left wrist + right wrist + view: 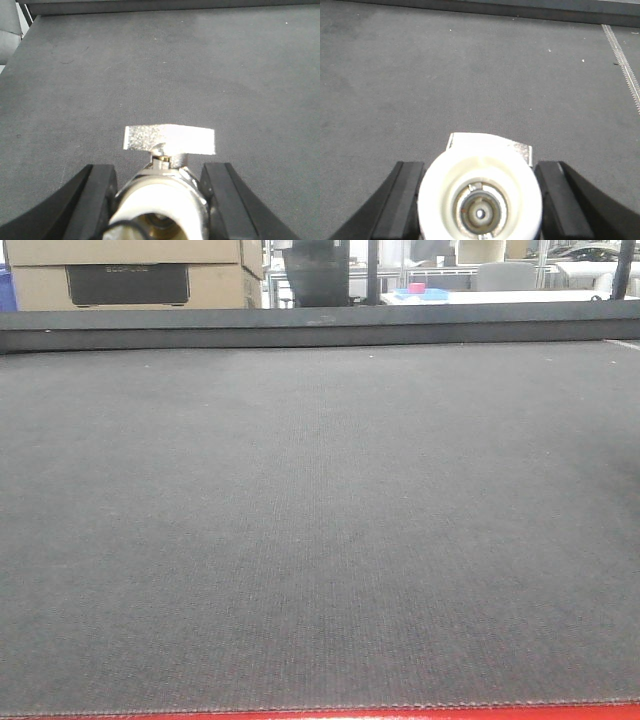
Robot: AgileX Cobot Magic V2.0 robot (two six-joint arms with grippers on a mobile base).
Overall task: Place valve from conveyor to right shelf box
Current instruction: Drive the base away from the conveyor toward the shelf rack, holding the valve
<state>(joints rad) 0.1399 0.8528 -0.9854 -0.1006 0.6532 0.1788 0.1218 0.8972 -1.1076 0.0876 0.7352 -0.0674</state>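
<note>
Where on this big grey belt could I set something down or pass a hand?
Almost anywhere: the conveyor lies bare from its red front edge to the dark back rail. Only the tools are crowded: the left tool is shut on a valve, the right tool on a second valve.

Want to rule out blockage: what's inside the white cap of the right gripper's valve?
A ringed metal bore with a small bright central hole; the cap hides most of the valve behind.
</note>
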